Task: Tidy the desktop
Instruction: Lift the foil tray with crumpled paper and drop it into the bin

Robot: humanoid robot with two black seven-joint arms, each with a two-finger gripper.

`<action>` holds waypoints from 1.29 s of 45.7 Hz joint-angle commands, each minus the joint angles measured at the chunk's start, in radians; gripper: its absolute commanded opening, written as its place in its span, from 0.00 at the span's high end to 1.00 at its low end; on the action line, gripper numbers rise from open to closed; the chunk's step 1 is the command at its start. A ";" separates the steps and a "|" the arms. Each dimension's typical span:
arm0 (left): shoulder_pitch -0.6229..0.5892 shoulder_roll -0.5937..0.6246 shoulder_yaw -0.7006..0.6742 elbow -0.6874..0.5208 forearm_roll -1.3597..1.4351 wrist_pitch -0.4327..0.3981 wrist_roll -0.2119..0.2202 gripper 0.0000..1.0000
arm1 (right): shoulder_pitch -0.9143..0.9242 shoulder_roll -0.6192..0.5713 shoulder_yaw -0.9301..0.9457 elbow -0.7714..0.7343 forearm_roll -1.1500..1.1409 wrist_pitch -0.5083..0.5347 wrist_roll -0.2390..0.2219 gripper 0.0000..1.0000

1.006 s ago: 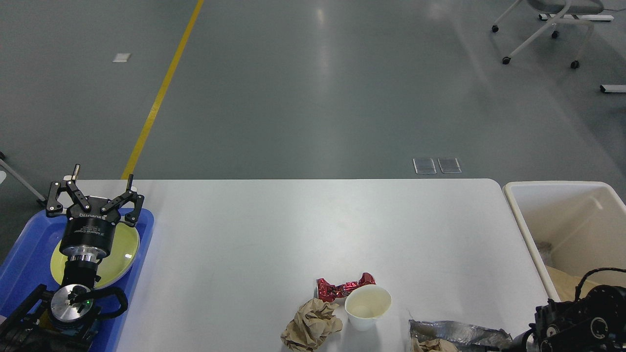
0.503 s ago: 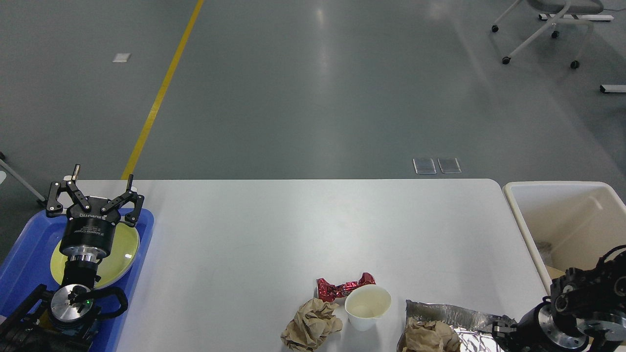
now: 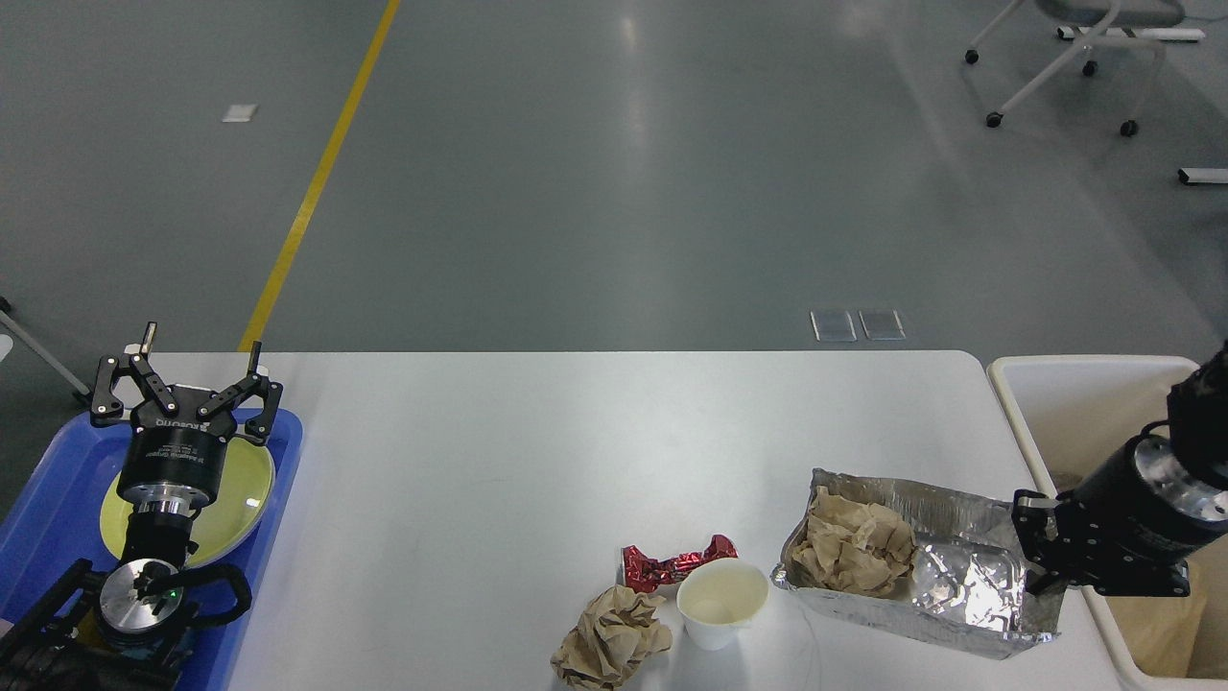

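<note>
The white desktop (image 3: 537,451) fills the lower middle of the head view. On its near part lie a red foil wrapper (image 3: 672,566), a crumpled brown paper ball (image 3: 609,638) and a white paper cup (image 3: 720,600). My right gripper (image 3: 1041,566) is shut on the right end of a silver foil tray (image 3: 921,581) that holds crumpled brown paper (image 3: 849,542), lifted above the desktop's right side. My left gripper (image 3: 197,369) is open and empty above a blue tray (image 3: 48,509) with a yellow-green plate (image 3: 235,499).
A cream-white bin (image 3: 1084,403) stands off the desktop's right edge, with brown paper inside. The blue tray sits at the desktop's left edge. An office chair (image 3: 1074,48) stands far back on the grey floor.
My right arm has risen from the bottom right corner, lifting the foil tray with its brown paper up and toward the bin. The left arm has not moved.
</note>
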 commanded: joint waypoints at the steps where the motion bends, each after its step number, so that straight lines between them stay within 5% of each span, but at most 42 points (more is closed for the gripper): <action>1: 0.000 0.000 0.000 0.000 0.000 0.000 0.000 0.04 | 0.132 0.037 -0.086 0.000 0.076 0.102 0.030 1.00; 9: 0.000 0.000 0.000 0.000 0.000 0.000 0.000 0.04 | 0.297 0.075 -0.171 0.000 0.132 0.222 0.135 1.00; 17: 0.000 0.000 0.000 0.000 -0.001 0.000 0.000 0.04 | 0.425 0.213 -0.285 0.009 0.139 0.253 0.133 1.00; 24: 0.000 0.000 0.000 0.000 0.000 0.000 0.000 0.04 | 0.434 0.215 -0.313 0.009 0.112 0.227 0.124 1.00; 34: 0.000 0.000 0.000 0.000 -0.001 0.000 0.000 0.04 | 0.402 0.138 -0.441 -0.054 0.107 0.049 0.124 1.00; 45: 0.000 0.000 0.000 0.000 -0.001 0.000 0.000 0.04 | 0.094 -0.094 -0.383 -0.406 0.122 0.024 0.124 1.00; 59: 0.000 0.000 0.000 0.000 -0.001 0.000 0.000 0.04 | -0.501 -0.203 0.038 -0.897 0.135 0.017 0.121 1.00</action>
